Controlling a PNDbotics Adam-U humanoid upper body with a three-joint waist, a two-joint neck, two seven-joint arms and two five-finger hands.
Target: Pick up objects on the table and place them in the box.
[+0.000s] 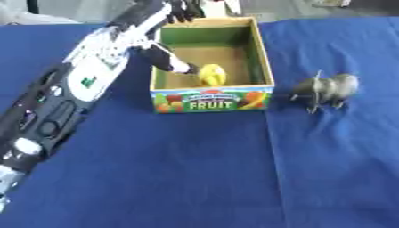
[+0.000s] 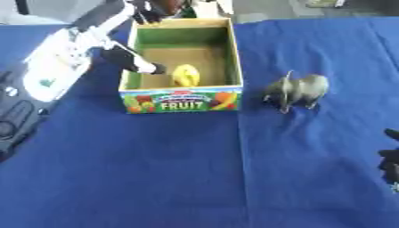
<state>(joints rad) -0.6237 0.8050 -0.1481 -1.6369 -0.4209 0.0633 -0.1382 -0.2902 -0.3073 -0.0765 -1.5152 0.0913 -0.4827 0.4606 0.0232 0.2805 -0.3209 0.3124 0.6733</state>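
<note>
One left hand (image 1: 168, 55) over the box (image 1: 261, 58), thumb seemingly beside yellow fruit (image 1: 212, 74).

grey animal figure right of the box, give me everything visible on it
The grey animal figure looks like a small toy elephant of dull grey moulded plastic, with a rounded body, short legs and a thin part sticking up at its front end. It stands upright on the blue tablecloth, front toward the fruit box, just right of the box's front corner and apart from it. No hand touches it.
</note>
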